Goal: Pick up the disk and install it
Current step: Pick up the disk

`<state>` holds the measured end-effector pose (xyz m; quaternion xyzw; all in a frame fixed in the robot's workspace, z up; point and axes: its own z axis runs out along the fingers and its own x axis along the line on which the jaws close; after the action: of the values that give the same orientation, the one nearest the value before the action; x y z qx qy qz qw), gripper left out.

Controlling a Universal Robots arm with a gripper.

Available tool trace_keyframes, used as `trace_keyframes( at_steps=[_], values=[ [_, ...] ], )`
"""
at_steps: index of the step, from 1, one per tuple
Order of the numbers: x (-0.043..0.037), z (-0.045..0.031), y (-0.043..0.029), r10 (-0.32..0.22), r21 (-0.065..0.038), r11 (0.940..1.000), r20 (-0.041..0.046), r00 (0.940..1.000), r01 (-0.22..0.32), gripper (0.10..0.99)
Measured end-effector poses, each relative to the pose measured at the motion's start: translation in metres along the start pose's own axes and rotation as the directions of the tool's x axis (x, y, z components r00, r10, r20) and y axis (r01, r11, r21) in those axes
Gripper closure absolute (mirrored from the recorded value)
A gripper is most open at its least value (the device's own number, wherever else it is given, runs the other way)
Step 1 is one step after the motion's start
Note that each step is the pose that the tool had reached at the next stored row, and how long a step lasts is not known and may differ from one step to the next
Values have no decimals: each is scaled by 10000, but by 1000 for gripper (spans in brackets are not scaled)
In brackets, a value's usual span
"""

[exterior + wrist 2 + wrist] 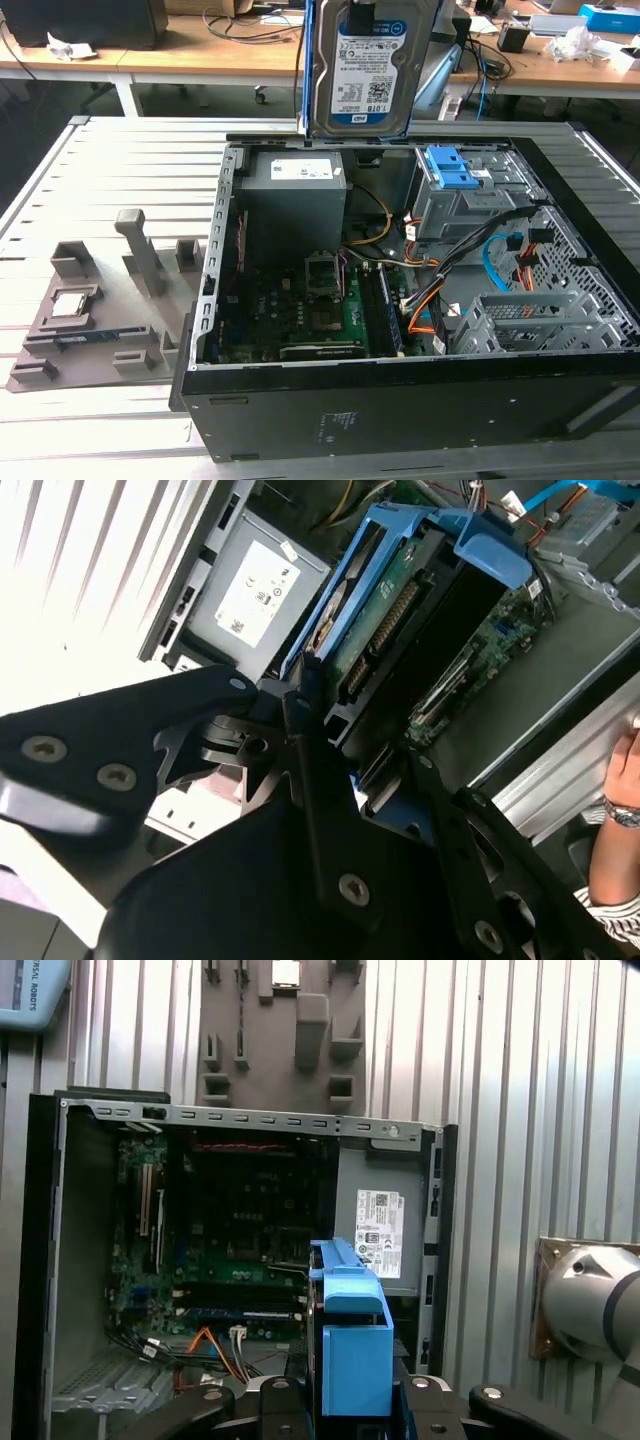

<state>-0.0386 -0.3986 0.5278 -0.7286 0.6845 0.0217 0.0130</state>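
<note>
Ribbed grey metal table (120, 150) carries an open computer case (400, 410) lying on its side. Above its far rim, over the grey power supply (292, 200), the disk (372, 70) hangs upright, seemingly clear of the rim. In the second wrist view the gripper (350, 750) has its fingers clamped on the disk's flat faces. Inside the case, a blue-latched drive cage (455, 170) and loose cables (478, 238) crowd one end. A grey parts tray (80, 365) lies on the exterior view's left.

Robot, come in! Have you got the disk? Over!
Gripper shut on flat silver hard drive with blue side rails. Drive upright above open black computer case. Person's hand beside case.
</note>
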Motion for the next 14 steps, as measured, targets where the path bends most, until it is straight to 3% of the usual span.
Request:
trace_keyframes(
  at_steps=[4,14],
  values=[
    [132,37,8,0,0,10000,-1,10000,0,718],
    [203,93,12,1,-2,10000,-17,10000,-1,718]
  ],
)
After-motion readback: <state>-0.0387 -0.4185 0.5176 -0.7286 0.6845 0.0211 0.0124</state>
